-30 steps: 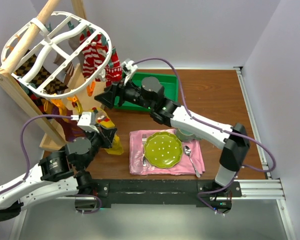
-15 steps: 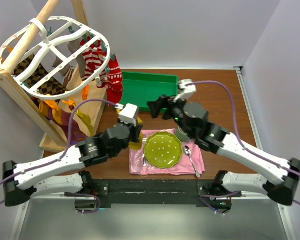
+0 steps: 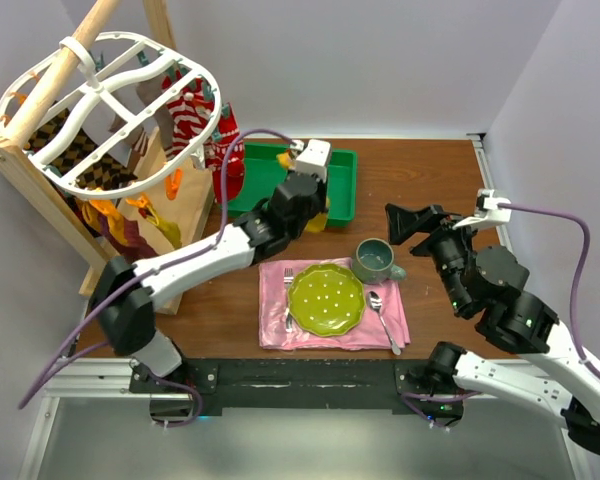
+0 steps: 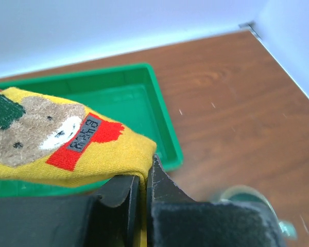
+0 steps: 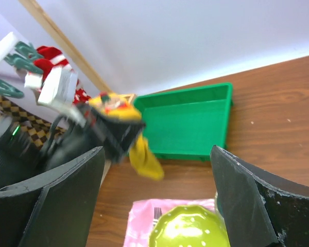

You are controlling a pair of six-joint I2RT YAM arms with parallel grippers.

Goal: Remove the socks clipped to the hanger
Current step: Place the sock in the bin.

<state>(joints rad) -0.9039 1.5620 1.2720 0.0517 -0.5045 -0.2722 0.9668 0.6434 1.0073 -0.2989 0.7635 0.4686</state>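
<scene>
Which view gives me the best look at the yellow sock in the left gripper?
Left wrist: the yellow sock shows large at the left, pinched in the left gripper above the green tray. Top external shows only a yellow sliver beside the wrist. Right wrist shows it dangling, blurred.

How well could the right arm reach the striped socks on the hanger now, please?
Probably not: the right arm sits far right with fingers open, and the left arm, holding a yellow sock over the green tray, lies between it and the striped socks.

left pincer [image 4: 146, 177]: clamped, arm extended | right pincer [image 3: 398, 222]: jaws wide apart
</scene>
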